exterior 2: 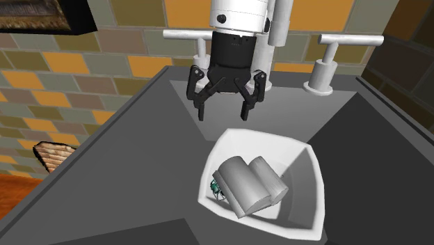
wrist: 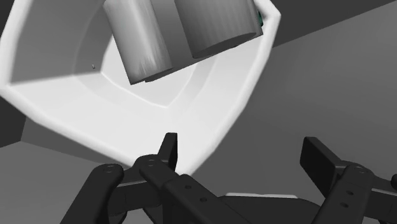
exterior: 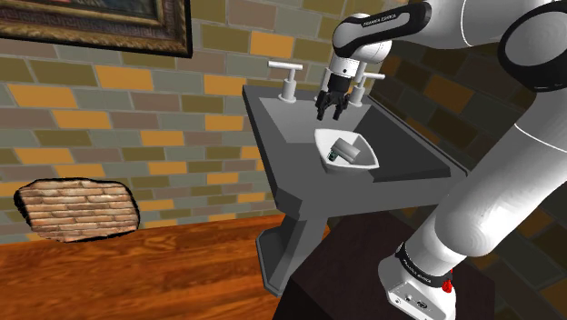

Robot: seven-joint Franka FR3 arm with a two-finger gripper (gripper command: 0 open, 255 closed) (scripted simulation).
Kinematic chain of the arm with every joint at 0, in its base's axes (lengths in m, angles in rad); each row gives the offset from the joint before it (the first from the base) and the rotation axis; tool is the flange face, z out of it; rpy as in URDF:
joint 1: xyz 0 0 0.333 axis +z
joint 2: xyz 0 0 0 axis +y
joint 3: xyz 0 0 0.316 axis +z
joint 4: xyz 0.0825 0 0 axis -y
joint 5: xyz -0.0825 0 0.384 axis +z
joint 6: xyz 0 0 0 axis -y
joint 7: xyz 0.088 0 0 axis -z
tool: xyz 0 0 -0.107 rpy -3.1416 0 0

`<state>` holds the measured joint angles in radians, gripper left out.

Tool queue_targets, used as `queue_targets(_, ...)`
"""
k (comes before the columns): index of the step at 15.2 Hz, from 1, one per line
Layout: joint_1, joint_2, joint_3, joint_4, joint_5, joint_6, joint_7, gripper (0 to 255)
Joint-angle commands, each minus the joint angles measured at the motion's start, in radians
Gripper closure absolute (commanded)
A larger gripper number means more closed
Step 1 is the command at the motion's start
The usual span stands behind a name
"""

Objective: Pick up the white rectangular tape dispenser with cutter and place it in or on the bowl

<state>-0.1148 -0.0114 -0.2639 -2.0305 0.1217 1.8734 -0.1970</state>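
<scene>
The pincer (exterior: 329, 116) hangs spread above the white bowl (exterior: 367, 157) — the grey tape dispenser (exterior: 346, 150) lies inside.

White bowl (exterior 2: 307, 203) on the grey sink (exterior 2: 129, 156)

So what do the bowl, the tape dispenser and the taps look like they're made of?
Bowl: plain matte white with smooth, thick walls. It could be ceramic or plastic; the look leaves that open.
Tape dispenser: drawn flat grey with soft shading and only faint streaks, so no material shows.
Taps: pale grey with a faint sheen, perhaps metal.
</scene>
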Motion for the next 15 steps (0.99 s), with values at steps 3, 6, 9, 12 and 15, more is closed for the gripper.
queue_targets(3, -0.002, 0.004, -0.003, -0.001, 0.000, -0.002, 0.003, 255)
queue_targets(6, -0.003, 0.004, -0.003, 0.003, 0.000, -0.005, 0.002, 255)
queue_targets(9, -0.003, 0.001, -0.004, 0.001, -0.001, -0.006, 0.002, 255)
queue_targets(12, 0.011, -0.065, 0.012, -0.080, -0.054, 0.048, 0.023, 0)
queue_targets(15, 0.020, -0.252, 0.060, -0.311, -0.216, 0.192, 0.096, 0)
